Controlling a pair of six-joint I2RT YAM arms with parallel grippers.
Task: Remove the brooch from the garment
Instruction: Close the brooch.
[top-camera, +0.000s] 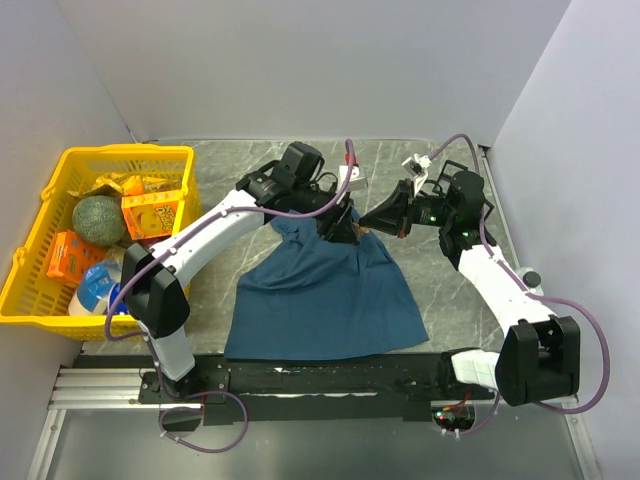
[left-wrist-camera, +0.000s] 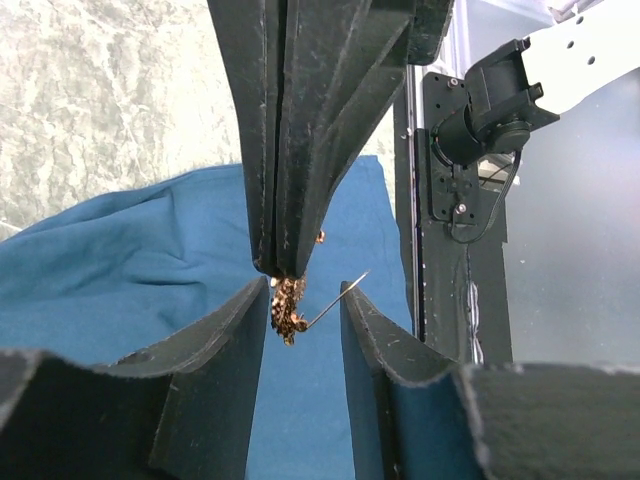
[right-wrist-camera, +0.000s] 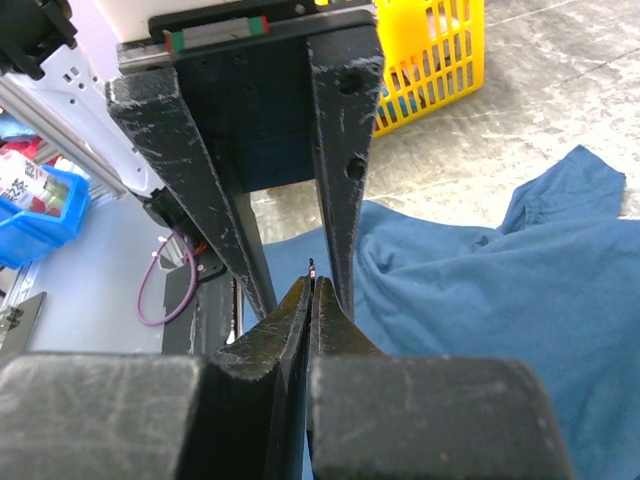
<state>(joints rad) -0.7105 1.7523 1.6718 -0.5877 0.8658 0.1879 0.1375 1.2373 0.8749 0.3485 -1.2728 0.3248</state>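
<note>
Teal-blue and soft, the T-shirt (top-camera: 330, 300) lies spread on the marbled tabletop (top-camera: 450, 290), its hem toward the arm bases and its upper part bunched where the 2 arms meet. The right pincer (left-wrist-camera: 283, 262) is clenched, its 2 fingers pressed flat together. At their tips it grasps the brooch (left-wrist-camera: 288, 310), a small glittering gold-and-brown piece that sits just below them. A thin pin (left-wrist-camera: 338, 296) sticks out bare from the brooch, slanting up to one side. The left pincer (left-wrist-camera: 303, 292) is released: its 2 fingers stand apart, 1 on each side of the brooch, flanking it closely without gripping it. The brooch is over the blue cloth near the shirt's upper part; whether it touches the cloth I cannot tell. A yellow plastic basket (top-camera: 125, 152) of groceries sits at the tabletop's left edge, apart from the T-shirt.
</note>
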